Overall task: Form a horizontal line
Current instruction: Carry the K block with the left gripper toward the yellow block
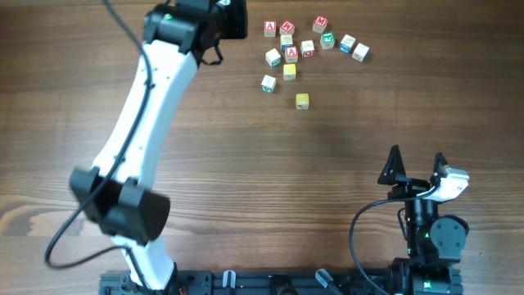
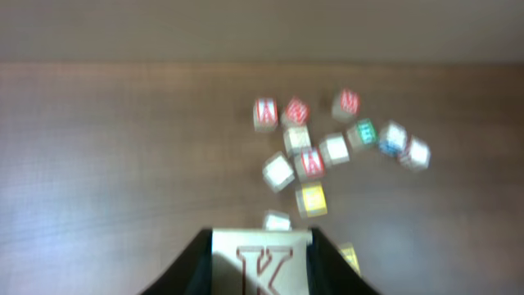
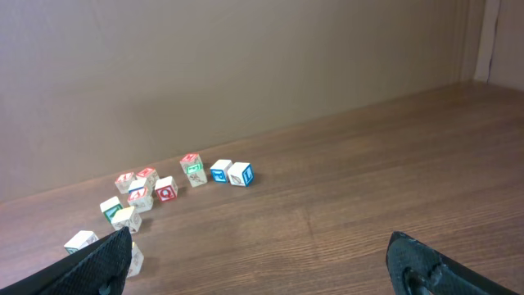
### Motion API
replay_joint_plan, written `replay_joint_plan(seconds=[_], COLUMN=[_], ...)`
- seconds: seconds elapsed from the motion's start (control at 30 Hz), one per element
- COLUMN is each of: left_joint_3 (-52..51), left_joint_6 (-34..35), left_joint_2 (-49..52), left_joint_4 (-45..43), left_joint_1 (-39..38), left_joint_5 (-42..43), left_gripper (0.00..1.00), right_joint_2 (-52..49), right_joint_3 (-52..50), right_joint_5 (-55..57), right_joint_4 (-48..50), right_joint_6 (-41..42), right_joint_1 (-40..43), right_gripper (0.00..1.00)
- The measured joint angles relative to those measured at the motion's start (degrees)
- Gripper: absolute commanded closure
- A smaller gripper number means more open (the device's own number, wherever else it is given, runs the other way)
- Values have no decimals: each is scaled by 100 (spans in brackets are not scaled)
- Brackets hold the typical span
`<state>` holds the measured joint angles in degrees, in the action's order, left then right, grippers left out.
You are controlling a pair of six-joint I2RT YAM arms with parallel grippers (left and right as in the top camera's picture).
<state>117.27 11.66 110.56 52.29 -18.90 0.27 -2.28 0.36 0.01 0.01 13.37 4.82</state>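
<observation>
Well, nearest in, at the near right of the table, the right gripper rests with its jaws spread and empty, well apart from the cubes. So this step belongs to the other arm. The left gripper, reached out to the far side, is clenched on the K cube, with the red letter facing its wrist camera. Just beyond its fingertips lies a loose white cube, and a stray yellow cube sits near that; both look easy to knock. Farther on, in the middle of the cluster, is a far-to-near column: a pale cube, a red-A cube and a yellow one close together in a short straight run. I judge the K cube should go into a horizontal line. It should be brought in high over the strays, lowered squarely with its edges matched to its neighbour, and released only once it sits flat.
</observation>
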Motion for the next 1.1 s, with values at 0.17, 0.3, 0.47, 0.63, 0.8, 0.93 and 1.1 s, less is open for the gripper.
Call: replay_joint_plan(seconds=[0.17, 0.3, 0.47, 0.63, 0.8, 0.93, 1.1], left_joint_3=[-409, -1648, -3353, -4564, -5193, -5294, -5318], left_joint_6=[831, 1255, 1690, 2170, 2382, 2424, 2426], left_joint_2=[-52, 13, 105, 116, 98, 98, 98], left_joint_4=[763, -11, -1775, -2968, -3915, -4223, -4367], left_joint_1=[-315, -688, -1156, -1394, -1416, -1419, -1421], left_joint_5=[2, -2, 0, 0, -42, -195, -874], left_gripper=[91, 86, 84, 84, 84, 84, 83], right_joint_2=[0, 0, 0, 0, 0, 0, 0], right_joint_3=[0, 0, 0, 0, 0, 0, 0], right_joint_5=[0, 0, 0, 0, 0, 0, 0], right_joint_4=[0, 0, -2, 2, 0, 0, 0], right_joint_6=[0, 0, 0, 0, 0, 0, 0], right_joint_1=[0, 0, 0, 0, 0, 0, 0], right_gripper=[0, 0, 0, 0, 0, 0, 0])
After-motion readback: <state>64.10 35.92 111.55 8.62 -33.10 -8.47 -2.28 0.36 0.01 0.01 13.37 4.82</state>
